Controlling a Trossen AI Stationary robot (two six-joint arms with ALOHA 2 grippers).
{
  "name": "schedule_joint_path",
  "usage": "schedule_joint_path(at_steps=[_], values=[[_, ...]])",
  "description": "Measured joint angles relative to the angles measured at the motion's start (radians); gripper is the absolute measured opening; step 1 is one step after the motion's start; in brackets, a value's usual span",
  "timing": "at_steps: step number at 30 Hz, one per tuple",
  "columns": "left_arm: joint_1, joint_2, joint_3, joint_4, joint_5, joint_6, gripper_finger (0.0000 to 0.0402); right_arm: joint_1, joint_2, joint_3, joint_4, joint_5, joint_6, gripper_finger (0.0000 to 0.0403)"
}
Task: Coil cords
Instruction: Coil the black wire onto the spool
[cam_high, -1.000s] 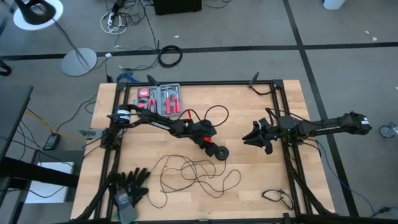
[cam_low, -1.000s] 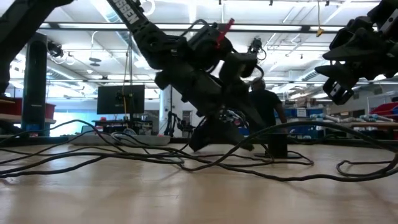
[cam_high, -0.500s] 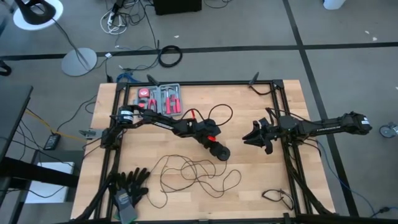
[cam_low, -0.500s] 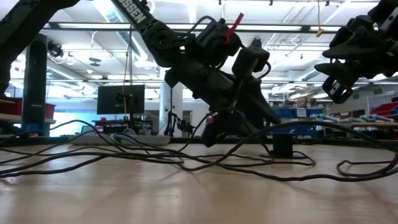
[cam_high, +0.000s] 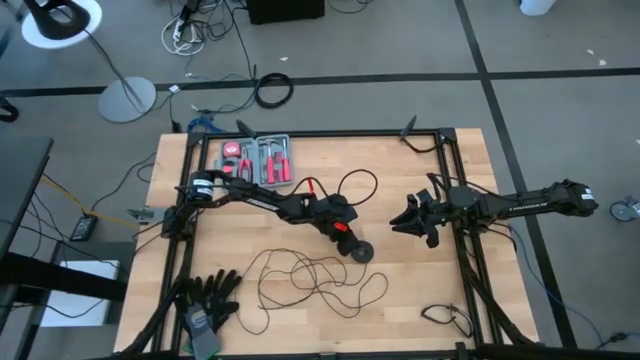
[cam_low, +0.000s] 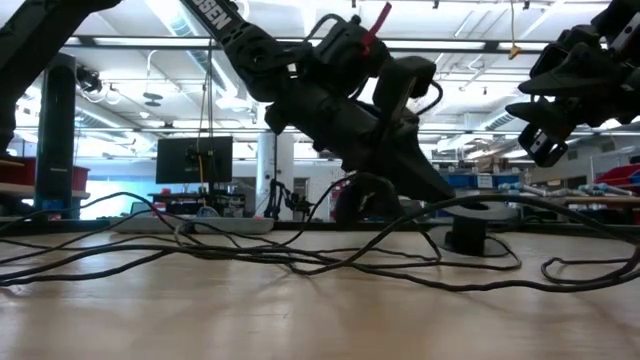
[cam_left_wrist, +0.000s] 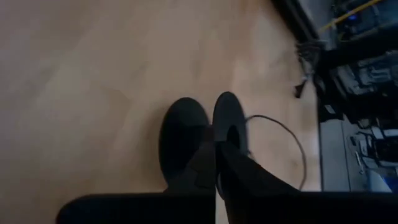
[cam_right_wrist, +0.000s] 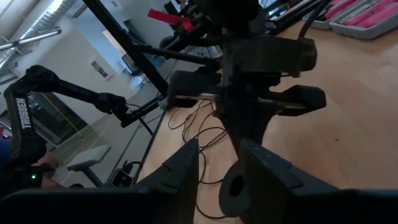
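The thin black wire (cam_high: 310, 275) lies in loose tangled loops on the wooden table, and it also shows in the low view (cam_low: 250, 255). Its end is a round black puck (cam_high: 360, 252), shaped like two discs on a short stem (cam_low: 470, 228). My left gripper (cam_high: 350, 243) reaches from the table's left and is shut at the puck (cam_left_wrist: 186, 134). My right gripper (cam_high: 400, 222) hovers open and empty to the right of the puck, well above the table (cam_low: 540, 130). It faces the puck (cam_right_wrist: 235, 186) and the left arm. My left gripper holds the puck at the edge of its discs (cam_left_wrist: 217, 146), by the ends of its fingers (cam_left_wrist: 249, 180). The fingers slant down from the table's left and far side. The gripper hides how the two fingers sit on it. The puck's base (cam_low: 468, 246) stands on the table.
A tray of red-handled tools (cam_high: 255, 160) sits at the far left. Black gloves (cam_high: 205, 300) lie at the near left corner. A short black cable (cam_high: 445, 318) lies at the near right. Black frame rails (cam_high: 470, 270) border the table.
My left gripper has gone slightly toward the table's right and has risen a little. The puck has slid along the table with it, toward the right gripper. The wire loop behind the left wrist has followed. The right arm has kept still.
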Motion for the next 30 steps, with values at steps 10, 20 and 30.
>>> schedule_joint_path(at_steps=[10,20,30], values=[[0.002,-0.006,-0.004,0.091,0.048,0.069,0.0001,0.0,0.0,0.0,0.0,0.0,0.0,0.0118],[-0.005,-0.178,-0.006,-0.124,-0.16,0.336,0.0,0.0,0.0,0.0,0.0,0.0,0.0,0.0118],[-0.006,-0.56,-0.366,-0.022,-0.426,0.427,0.0,0.0,0.0,0.0,0.003,0.0,0.0,0.0118]])
